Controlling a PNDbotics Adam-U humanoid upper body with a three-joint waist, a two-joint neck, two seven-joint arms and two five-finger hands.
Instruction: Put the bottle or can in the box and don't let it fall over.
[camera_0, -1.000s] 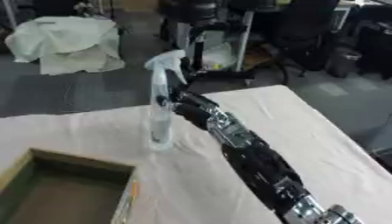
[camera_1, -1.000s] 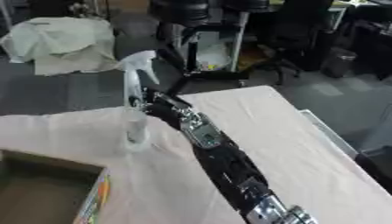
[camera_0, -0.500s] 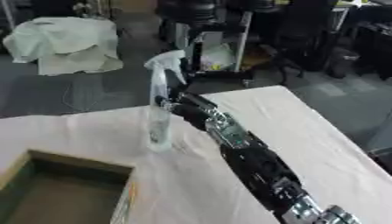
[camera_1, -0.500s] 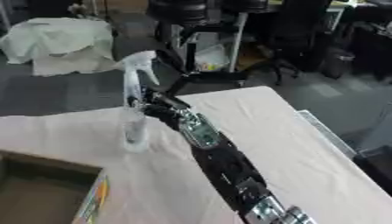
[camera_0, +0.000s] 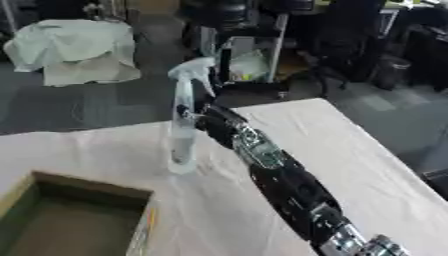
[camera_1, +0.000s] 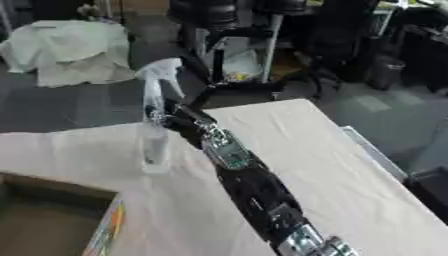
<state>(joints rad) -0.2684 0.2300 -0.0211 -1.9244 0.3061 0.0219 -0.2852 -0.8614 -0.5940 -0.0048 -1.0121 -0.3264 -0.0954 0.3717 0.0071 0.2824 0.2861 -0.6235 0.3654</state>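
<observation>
Spray bottle (camera_0: 183, 130), clear and upright, stands on the cloth-covered surface (camera_0: 350, 150), beyond the open cardboard box (camera_0: 79, 220). My right hand (camera_0: 208, 120) has its fingers open beside the bottle's upper part.

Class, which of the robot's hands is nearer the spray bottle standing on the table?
Right. The right hand is at the bottle, its fingers open beside its upper part. The left hand shows in neither view.

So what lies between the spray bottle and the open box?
Only bare cloth-covered table, seen in the left eye view, between the spray bottle and the box.
</observation>
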